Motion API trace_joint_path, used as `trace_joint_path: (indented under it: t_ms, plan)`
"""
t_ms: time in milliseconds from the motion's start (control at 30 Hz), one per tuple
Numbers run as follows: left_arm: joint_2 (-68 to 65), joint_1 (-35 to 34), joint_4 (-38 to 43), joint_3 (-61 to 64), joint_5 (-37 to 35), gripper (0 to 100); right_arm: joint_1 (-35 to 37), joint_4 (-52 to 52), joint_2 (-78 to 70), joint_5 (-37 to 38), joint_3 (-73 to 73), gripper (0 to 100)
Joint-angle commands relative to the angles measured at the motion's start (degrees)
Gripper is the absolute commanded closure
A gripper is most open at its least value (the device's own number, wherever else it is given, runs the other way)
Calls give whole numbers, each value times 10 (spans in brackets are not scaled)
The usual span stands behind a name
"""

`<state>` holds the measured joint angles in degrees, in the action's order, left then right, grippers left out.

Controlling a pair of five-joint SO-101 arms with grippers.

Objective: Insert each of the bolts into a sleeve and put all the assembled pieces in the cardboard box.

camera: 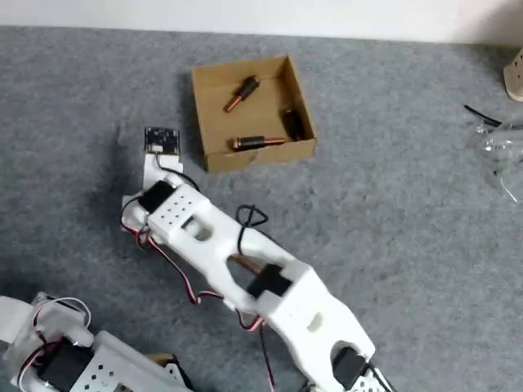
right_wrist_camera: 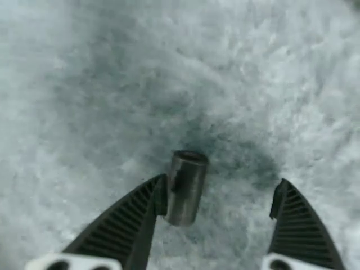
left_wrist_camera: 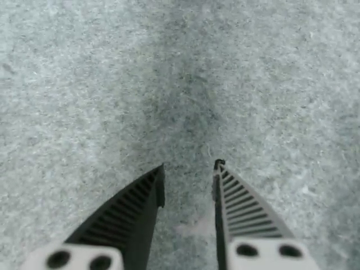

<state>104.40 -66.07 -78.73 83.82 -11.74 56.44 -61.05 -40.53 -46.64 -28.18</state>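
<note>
A: Sleeve (right_wrist_camera: 187,187)?
B: On the grey carpet (camera: 392,122), hard against one finger of the right gripper (right_wrist_camera: 221,185). Jaws wide, a free gap to the other finger, nothing gripped.
A: Arms?
B: Right arm (camera: 245,253) stretched out, wrist near the cardboard box (camera: 257,153). Left gripper (left_wrist_camera: 189,169) narrowly parted, empty, over bare carpet.
A: Box?
B: Two assembled pieces (camera: 241,94) and one further dark cylinder inside.

I count one brown cardboard box (camera: 214,82), two copper-coloured bolts in dark sleeves (camera: 242,93), one further dark cylinder (camera: 292,122), and one loose dark metal sleeve (right_wrist_camera: 185,191).
</note>
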Motion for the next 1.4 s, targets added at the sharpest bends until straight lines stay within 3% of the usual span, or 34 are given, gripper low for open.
trace_joint_path:
  t_ms: [0, 400, 700, 1000, 1200, 1367]
  plan:
    - [4, -4, -1, -9, -4, 860, 13, -65, -36, -10, -121, 717]
    - [4, -5, -1, -10, -4, 860, 47, -118, -169, -10, -328, 731]
    - [4, -5, -1, -10, -3, 860, 44, -164, -182, -10, -336, 998]
    - [4, -5, -1, -10, -2, 860, 23, -219, -178, -7, -356, 994]
    - [4, -5, -1, -7, -2, 860, -23, -342, -180, 4, -527, 994]
    - [4, -5, -1, -3, -1, 860, -61, -400, -173, 70, -713, 994]
